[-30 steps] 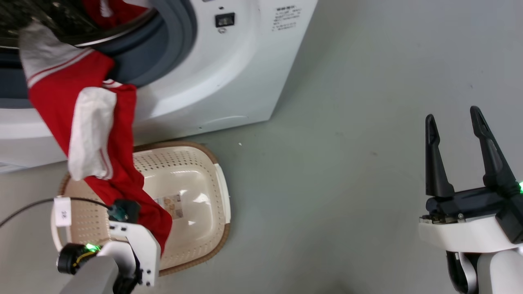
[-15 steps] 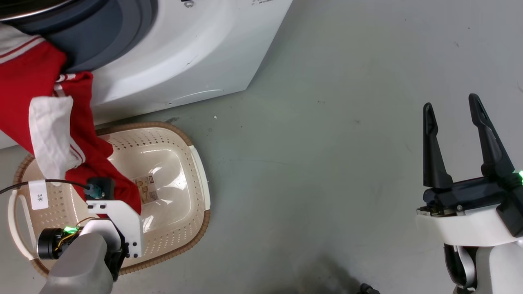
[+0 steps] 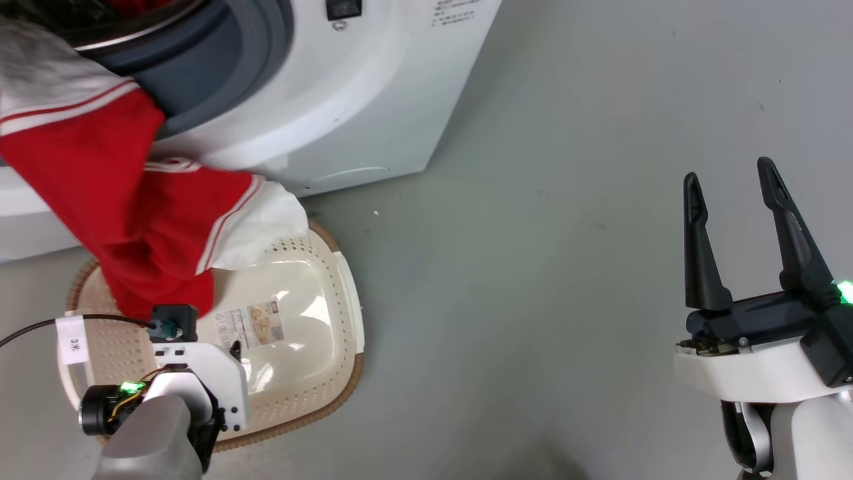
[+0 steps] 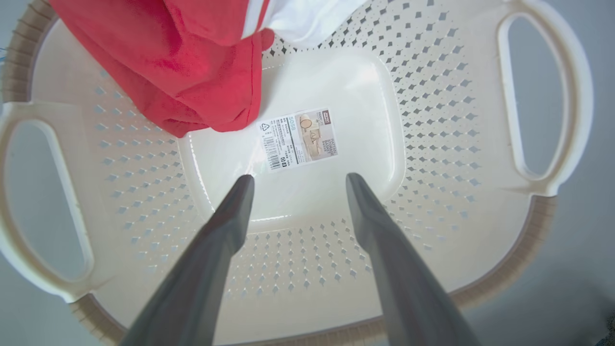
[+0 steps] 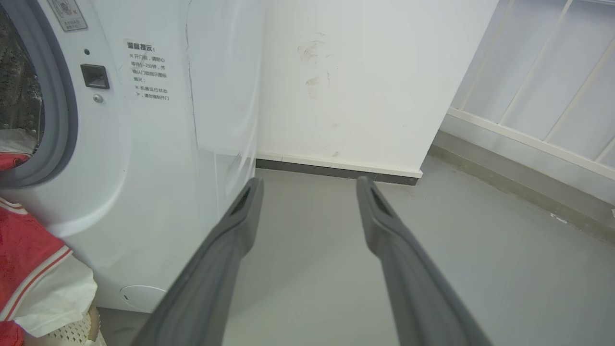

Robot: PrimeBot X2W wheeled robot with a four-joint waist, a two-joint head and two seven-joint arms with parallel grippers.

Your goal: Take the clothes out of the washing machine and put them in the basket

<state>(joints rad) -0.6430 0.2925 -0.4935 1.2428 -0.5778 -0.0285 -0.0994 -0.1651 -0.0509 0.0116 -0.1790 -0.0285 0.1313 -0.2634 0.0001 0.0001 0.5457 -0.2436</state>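
left gripper [image 4: 295,180] released over basket [image 4: 432,144] | right gripper [image 3: 728,172] released, well right of basket | red-and-white garment [image 3: 113,200] hangs into basket

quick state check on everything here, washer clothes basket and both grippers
washing machine: open, clothes hanging out of it
clothes: draped out of the washing machine, lower end inside the basket
basket: upright on the floor, bottom mostly bare
left gripper: open, empty, above the basket
right gripper: open, empty, over the floor
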